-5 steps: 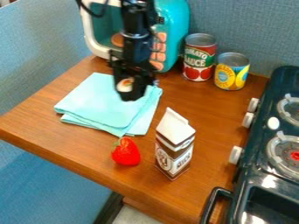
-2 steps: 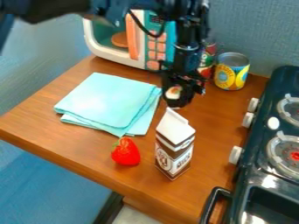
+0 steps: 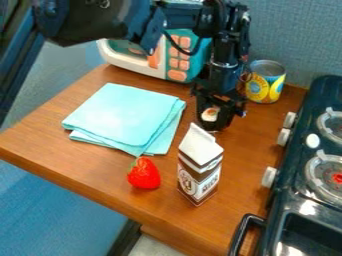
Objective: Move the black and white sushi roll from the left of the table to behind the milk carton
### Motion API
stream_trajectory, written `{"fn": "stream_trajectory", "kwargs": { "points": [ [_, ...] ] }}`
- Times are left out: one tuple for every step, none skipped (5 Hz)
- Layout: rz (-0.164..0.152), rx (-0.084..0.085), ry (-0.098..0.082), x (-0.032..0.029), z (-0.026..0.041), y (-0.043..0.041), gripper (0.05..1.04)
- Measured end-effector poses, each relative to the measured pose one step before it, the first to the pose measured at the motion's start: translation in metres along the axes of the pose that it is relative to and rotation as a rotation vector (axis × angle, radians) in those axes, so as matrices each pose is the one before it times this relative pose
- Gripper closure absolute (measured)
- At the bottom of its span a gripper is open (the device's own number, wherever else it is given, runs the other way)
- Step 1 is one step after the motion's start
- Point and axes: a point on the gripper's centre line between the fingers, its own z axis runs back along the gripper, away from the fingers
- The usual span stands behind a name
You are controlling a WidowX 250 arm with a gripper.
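Wood table [image 3: 248, 136]: milk carton [image 3: 199, 167] nr gripper [image 3: 215, 129], cam side; strawberry [image 3: 143, 173] further; cloth [image 3: 127, 117] beside; microwave [image 3: 156, 59] & can [image 3: 265, 82] beyond.

The strawberry [image 3: 144, 173] lay left of the milk carton [image 3: 200, 167], and the cloth [image 3: 125, 118] was behind the strawberry, on the table [image 3: 93, 175].

The black robot arm comes in from the upper left. Its thick upper part runs across the top, and then the wrist bends down. The gripper [image 3: 215, 127] hangs almost straight below this wrist, right of the middle, with its jaws pointing down toward the counter [image 3: 93, 120].
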Motion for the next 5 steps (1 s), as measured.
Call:
{"fn": "stream_trajectory", "kwargs": {
  "points": [
    [0.0004,0.007,-0.0086,0.00606,-0.00352,0.00085,0.406],
    [0.0328,0.0175,0.0089,-0.0021,-0.00407,0.0005,0.13],
    [0.0414,-0.0026,-0.0293,-0.01448,0.00107,-0.00081,0.087],
    [0.0227,-0.0102,-0.0322,-0.01112,0.00604,-0.00048,0.087],
    [0.0162,-0.0007,-0.0534,-0.01139,0.0259,0.00652,0.087]
  ]
}}
